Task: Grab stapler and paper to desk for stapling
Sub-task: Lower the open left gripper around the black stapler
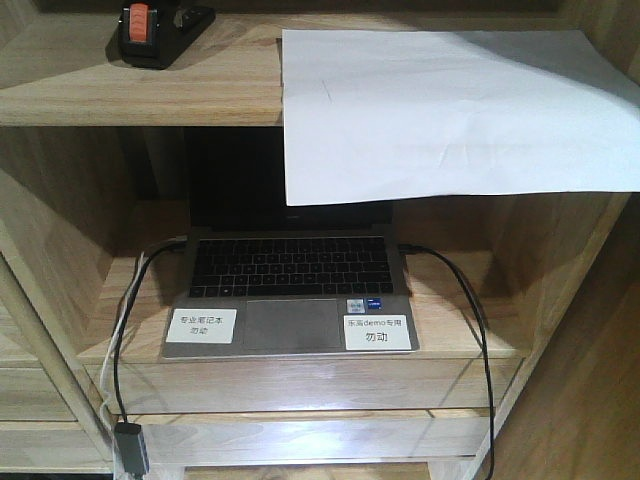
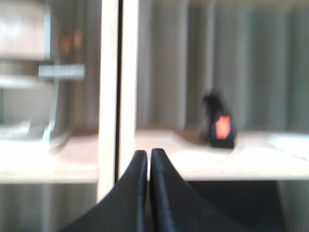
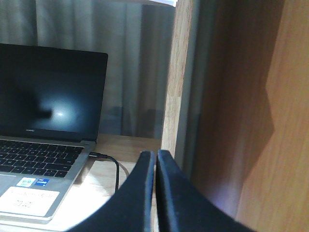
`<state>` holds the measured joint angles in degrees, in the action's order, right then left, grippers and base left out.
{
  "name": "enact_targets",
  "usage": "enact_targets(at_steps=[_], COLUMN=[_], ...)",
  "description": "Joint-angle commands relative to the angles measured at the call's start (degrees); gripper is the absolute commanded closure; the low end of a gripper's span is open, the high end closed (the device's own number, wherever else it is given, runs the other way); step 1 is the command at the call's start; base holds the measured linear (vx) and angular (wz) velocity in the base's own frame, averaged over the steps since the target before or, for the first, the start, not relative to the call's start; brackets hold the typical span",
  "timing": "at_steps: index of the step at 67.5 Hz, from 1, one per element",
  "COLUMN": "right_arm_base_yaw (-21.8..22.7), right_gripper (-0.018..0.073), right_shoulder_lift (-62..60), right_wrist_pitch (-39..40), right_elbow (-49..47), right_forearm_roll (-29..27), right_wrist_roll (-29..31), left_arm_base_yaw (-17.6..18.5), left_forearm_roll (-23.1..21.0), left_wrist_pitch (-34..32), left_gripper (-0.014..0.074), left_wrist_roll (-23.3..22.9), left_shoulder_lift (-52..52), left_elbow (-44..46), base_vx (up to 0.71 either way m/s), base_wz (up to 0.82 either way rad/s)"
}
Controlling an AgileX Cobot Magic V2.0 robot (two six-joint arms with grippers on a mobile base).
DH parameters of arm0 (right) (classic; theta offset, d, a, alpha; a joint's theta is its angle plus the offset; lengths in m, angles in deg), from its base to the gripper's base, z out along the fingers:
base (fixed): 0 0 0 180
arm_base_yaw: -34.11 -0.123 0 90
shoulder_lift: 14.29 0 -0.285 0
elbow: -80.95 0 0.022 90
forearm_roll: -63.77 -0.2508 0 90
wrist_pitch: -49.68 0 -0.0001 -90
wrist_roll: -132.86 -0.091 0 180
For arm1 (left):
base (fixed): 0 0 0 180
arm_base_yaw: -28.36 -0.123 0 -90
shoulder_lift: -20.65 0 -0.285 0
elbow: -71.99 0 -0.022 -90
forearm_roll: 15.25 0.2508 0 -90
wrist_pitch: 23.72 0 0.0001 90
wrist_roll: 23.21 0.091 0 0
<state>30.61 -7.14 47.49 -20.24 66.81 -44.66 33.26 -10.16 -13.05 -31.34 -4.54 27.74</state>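
On the top shelf point(image 1: 120, 85) the stapler point(image 1: 155, 32) sits at eleven o'clock. The paper point(image 1: 450, 110), at one o'clock, droops over the shelf edge above the laptop point(image 1: 290, 290). The left tool point(image 2: 148, 155) and right tool point(image 3: 155, 155) are each pressed together, pinching nothing.

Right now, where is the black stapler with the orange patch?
Front view: the black, orange-patched stapler sits left on the top light-wood shelf board, apart from the white paper sheet to its right.
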Motion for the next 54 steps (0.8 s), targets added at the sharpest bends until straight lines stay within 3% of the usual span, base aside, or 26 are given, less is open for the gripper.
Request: enact_targets(at_steps=[1, 36, 43, 54], right_arm_base_yaw=[0.0, 0.0, 0.0, 0.0], right_gripper=[0.0568, 0.0568, 0.0568, 0.0568], right_shoulder_lift=[-0.8, -0.8, -0.8, -0.8], right_wrist_pitch=[4.2, 4.2, 4.2, 4.2], right_elbow=[0.2, 0.2, 0.2, 0.2], right_forearm_roll=[0.1, 0.1, 0.1, 0.1], right_wrist_roll=[0.5, 0.5, 0.5, 0.5], left_arm_base_yaw=[0.3, 0.3, 0.3, 0.3], left_forearm_roll=[0.0, 0.0, 0.0, 0.0], left_wrist_pitch=[2.8, 4.4, 3.1, 2.5], left_gripper=[0.0603, 0.0582, 0.0523, 0.033], left_wrist_roll=[-0.2, -0.3, -0.3, -0.2], left_shoulder_lift=[-3.7, -4.4, -4.4, -4.4], left_elbow=[5.3, 5.8, 5.8, 5.8], base_vx=[0.0, 0.0, 0.0, 0.0], base_wz=[0.0, 0.0, 0.0, 0.0])
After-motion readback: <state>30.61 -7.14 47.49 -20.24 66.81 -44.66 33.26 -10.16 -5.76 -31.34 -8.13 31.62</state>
